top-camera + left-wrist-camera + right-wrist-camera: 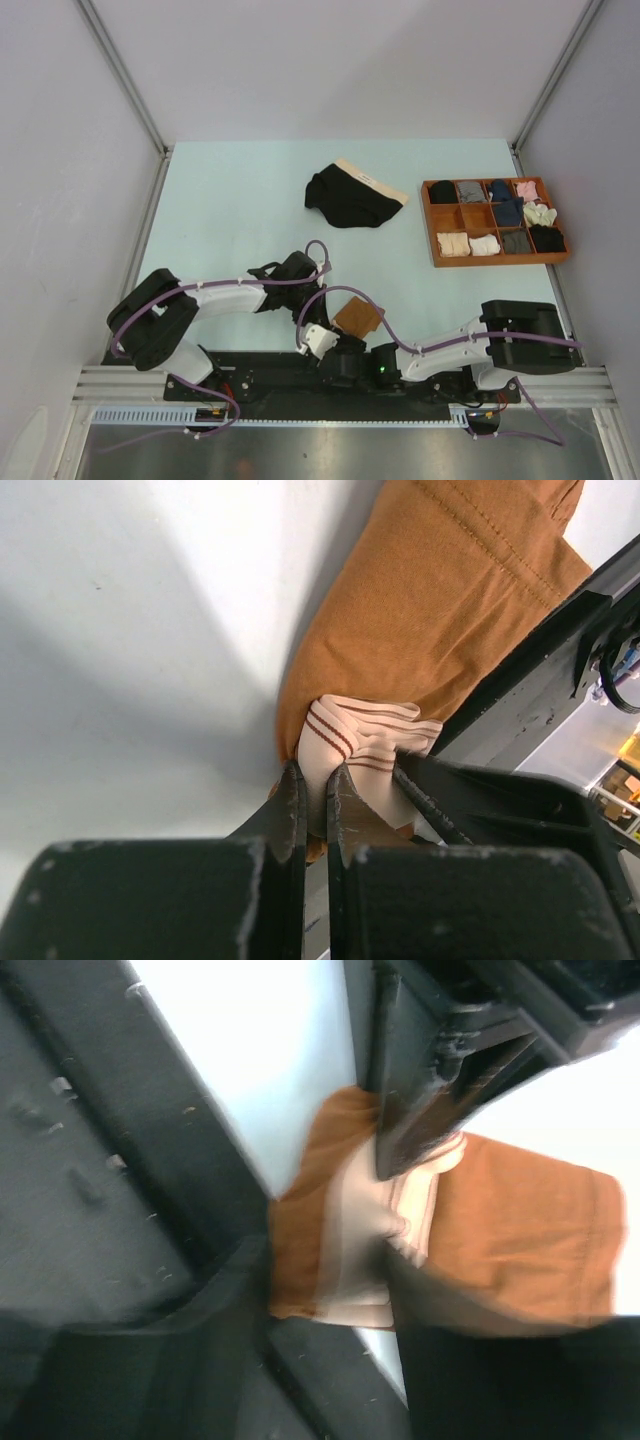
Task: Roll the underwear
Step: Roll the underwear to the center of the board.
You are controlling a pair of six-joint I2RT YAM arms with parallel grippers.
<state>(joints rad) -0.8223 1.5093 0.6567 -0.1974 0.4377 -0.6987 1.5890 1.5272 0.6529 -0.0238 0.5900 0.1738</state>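
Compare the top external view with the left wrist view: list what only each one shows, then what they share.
Only the top external view shows the black underwear lying spread on the far side of the table, and the wooden tray of rolled garments at the right. Only the left wrist view shows the striped beige waistband pinched in the left gripper. Both show the rust-brown underwear and the pale table.

- We are looking into a robotics lab cell: plain white panels (330, 60) are enclosing a pale table (230, 210).
- Aluminium corner posts (122, 75) are framing it.
- We are seeing two cabled arms (225, 293) bolted to a slotted metal rail (120, 383).
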